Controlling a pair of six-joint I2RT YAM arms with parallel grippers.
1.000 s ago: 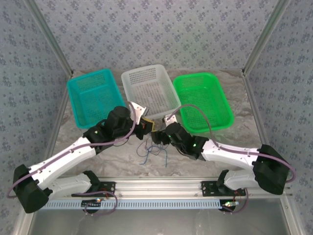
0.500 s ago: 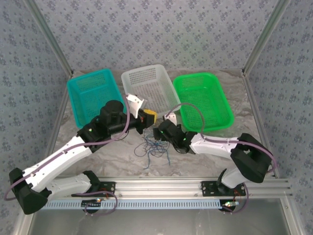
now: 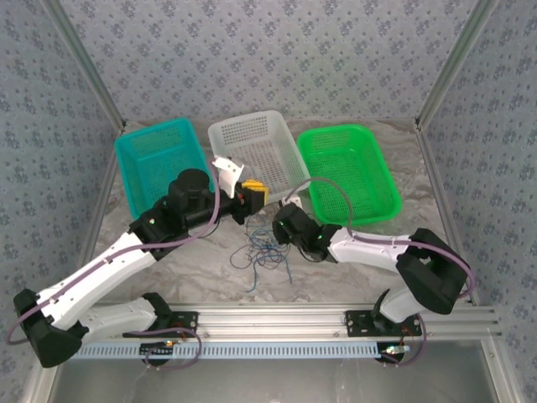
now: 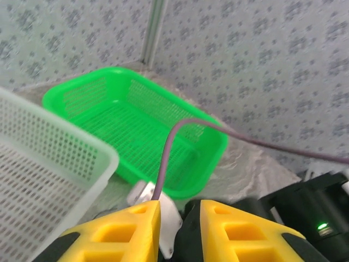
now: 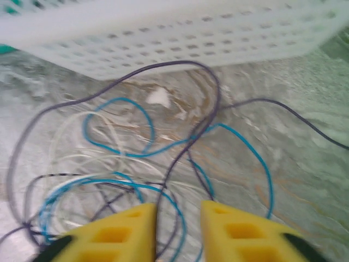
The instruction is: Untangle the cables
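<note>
The cables [image 3: 264,254] lie in a loose tangle on the marble table, in front of the white basket. In the right wrist view a blue loop [image 5: 117,100], a dark purple strand [image 5: 180,63] and pale cream wires [image 5: 98,158] cross one another. My right gripper [image 3: 279,225] hangs low over the tangle's far right edge. Its yellow jaws [image 5: 179,210] stand a narrow gap apart, with purple and blue strands running between them. My left gripper [image 3: 253,195] is raised by the white basket's near corner. It [image 4: 180,210] is slightly open and holds nothing.
Three baskets stand in a row at the back: teal [image 3: 155,130], white [image 3: 247,120] and green [image 3: 340,130]. The green basket's rim [image 4: 218,144] and the white basket's rim [image 4: 103,153] lie ahead of the left gripper. A mauve arm cable [image 4: 169,153] arcs across.
My left gripper rose and drew back toward the white basket, and its jaws parted a little. The right gripper's jaws narrowed from wide open over the tangle, and that arm's elbow folded in.
</note>
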